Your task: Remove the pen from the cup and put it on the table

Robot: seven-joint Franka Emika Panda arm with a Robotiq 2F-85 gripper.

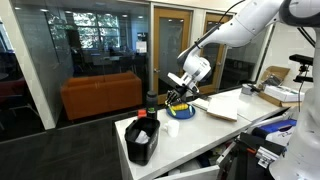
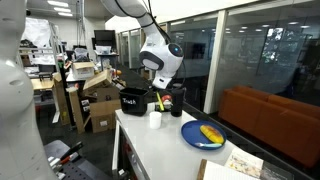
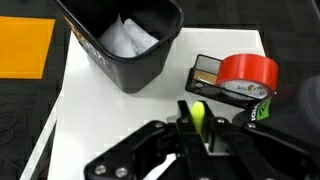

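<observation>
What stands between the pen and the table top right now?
The white cup. The gripper holds the pen above the cup; the tape roll lies to one side and the black bin farther ahead, neither beneath the pen.

The black bin [image 2: 133, 100] beside the claw [image 2: 163, 92] bears white lettering that reads "Trash"; nothing else is legible.

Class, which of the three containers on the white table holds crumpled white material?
The black bin: the wrist view shows crumpled white paper inside it. It is wider than the small white cup and tall black cylinder.
</observation>
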